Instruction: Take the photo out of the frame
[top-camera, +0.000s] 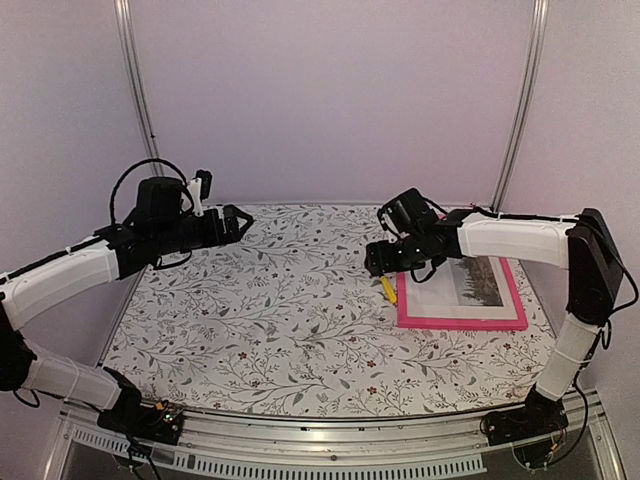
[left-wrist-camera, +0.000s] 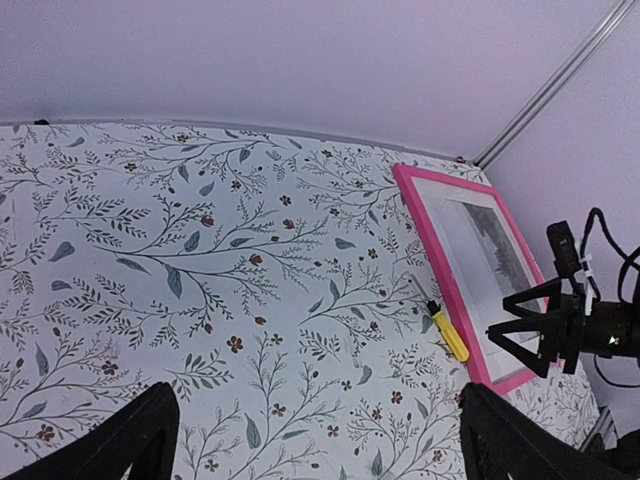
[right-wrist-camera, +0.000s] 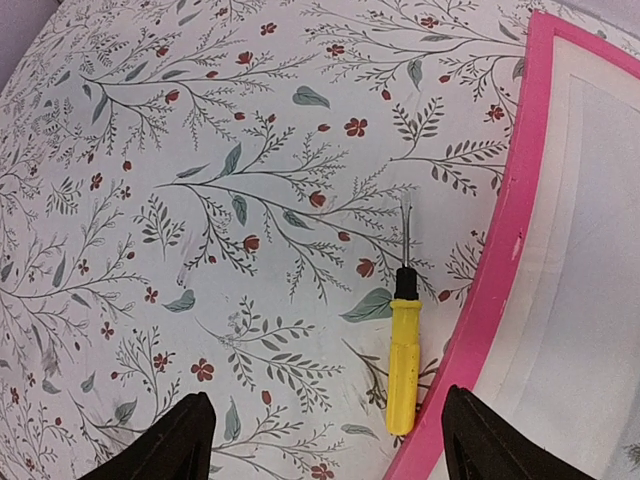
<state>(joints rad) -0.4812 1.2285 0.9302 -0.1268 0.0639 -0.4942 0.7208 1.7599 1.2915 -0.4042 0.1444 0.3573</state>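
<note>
Table: we see a white cloth (top-camera: 280, 310) with grey leaves and small red flowers all over the top.
Near edge: a metal rail (top-camera: 330, 425) runs along it, and both arms are bolted there.
Walls: the walls (top-camera: 330, 90) are plain and pale purple, and close in the back and both sides.
Poles: two thin metal poles (top-camera: 135, 80) go up at the back, one on each side.
Frame: the pink frame (top-camera: 460, 322) lies flat on the right side of the cloth.
Photo: the photo (top-camera: 478, 283) is inside the frame, face up, with trees and a white edge.
Screwdriver: a yellow screwdriver (top-camera: 387, 288) lies on the cloth just beside the frame's left edge. We cannot tell if they touch.
Left gripper: the left gripper (top-camera: 240, 222) is up in the air over the far left of the table. Its jaws are wide and hold nothing.
Right gripper: the right gripper (right-wrist-camera: 325, 400) hangs over the screwdriver. Its jaws are wide apart and hold nothing.
</note>
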